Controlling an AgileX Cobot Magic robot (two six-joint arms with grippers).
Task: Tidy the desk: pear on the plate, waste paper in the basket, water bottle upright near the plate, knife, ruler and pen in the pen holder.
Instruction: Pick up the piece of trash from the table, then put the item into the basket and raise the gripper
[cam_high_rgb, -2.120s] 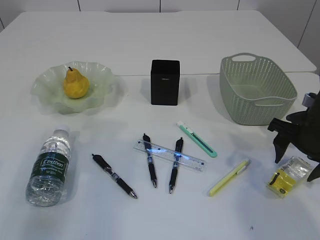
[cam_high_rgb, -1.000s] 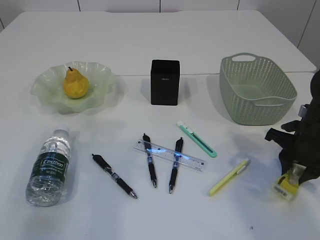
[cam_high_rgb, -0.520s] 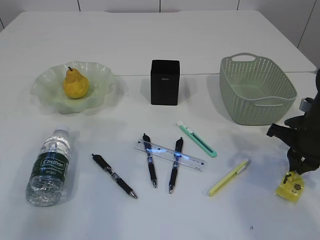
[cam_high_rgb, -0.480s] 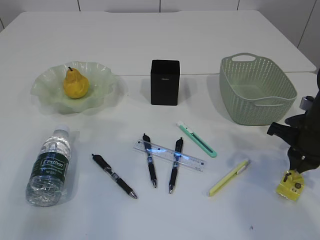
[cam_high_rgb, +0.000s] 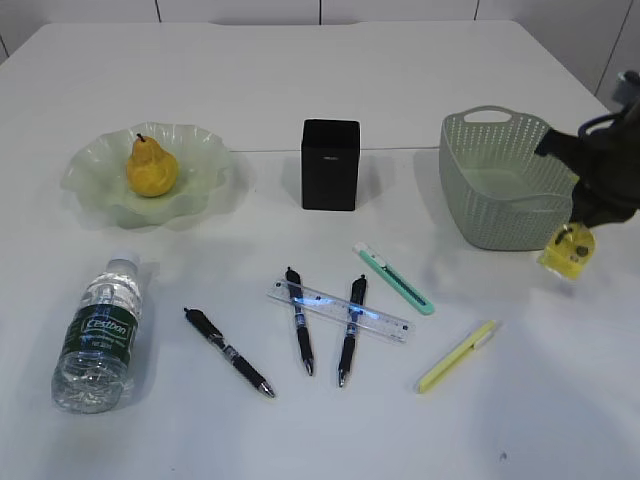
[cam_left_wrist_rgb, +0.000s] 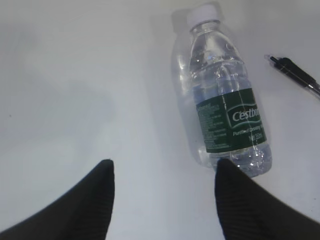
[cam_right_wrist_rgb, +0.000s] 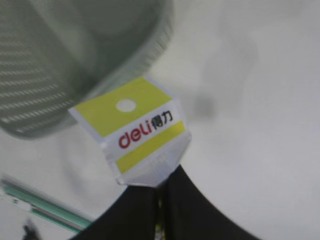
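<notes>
My right gripper (cam_high_rgb: 583, 218) (cam_right_wrist_rgb: 161, 186) is shut on the waste paper (cam_high_rgb: 567, 250) (cam_right_wrist_rgb: 132, 131), a yellow and white packet that hangs in the air beside the near right corner of the green basket (cam_high_rgb: 510, 180) (cam_right_wrist_rgb: 55, 65). The pear (cam_high_rgb: 152, 167) lies on the glass plate (cam_high_rgb: 205, 190). The water bottle (cam_high_rgb: 96, 335) (cam_left_wrist_rgb: 227, 100) lies on its side, just right of my open left gripper (cam_left_wrist_rgb: 162, 167). The black pen holder (cam_high_rgb: 330, 164) stands at centre. Green knife (cam_high_rgb: 393, 277), clear ruler (cam_high_rgb: 385, 323) and three black pens (cam_high_rgb: 228, 352) lie in front of it.
A yellow highlighter (cam_high_rgb: 458, 355) lies at the front right. Two of the pens (cam_high_rgb: 301, 335) (cam_high_rgb: 347, 340) cross the ruler. One pen's tip (cam_left_wrist_rgb: 295, 75) shows right of the bottle in the left wrist view.
My right gripper closed on the packet at the front right of the table and lifted it up and back to the basket's side. The left gripper stayed still.
</notes>
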